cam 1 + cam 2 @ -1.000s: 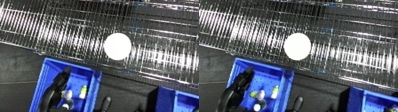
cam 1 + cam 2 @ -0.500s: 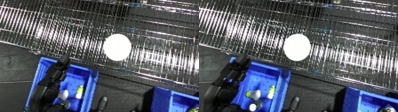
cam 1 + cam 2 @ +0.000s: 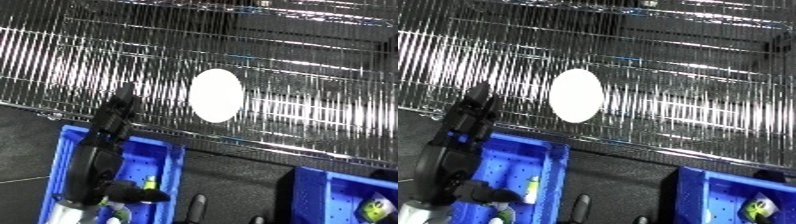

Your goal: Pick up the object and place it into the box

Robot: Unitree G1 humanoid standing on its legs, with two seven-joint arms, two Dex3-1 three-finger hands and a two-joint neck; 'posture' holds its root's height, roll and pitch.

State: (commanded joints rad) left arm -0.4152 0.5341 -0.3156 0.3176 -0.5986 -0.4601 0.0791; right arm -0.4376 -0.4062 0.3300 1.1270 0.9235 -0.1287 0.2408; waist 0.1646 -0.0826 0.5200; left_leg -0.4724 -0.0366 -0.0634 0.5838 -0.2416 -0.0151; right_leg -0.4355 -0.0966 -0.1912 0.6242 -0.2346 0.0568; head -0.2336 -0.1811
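Observation:
A white oval object (image 3: pixel 216 95) lies on a wire shelf (image 3: pixel 293 60) of shiny metal bars. My left hand (image 3: pixel 99 155) comes up from the lower left, over the left blue bin (image 3: pixel 62 165). Its fingers (image 3: pixel 118 107) are stretched straight across the shelf's front edge, a short way left of the white object and apart from it. That hand is open and holds nothing. Two dark fingertips (image 3: pixel 196 204) poke in at the bottom centre, perhaps my right hand; how they are set is hidden.
The left bin holds a small yellow-green item (image 3: pixel 149 183) and a pale round thing (image 3: pixel 114 220). A second blue bin (image 3: pixel 342 200) at the lower right holds a green and yellow item (image 3: pixel 374 208). Dark floor lies between the bins.
My left hand has risen out of the left blue bin and stretched its fingers up onto the wire shelf's front edge. The white object has not moved.

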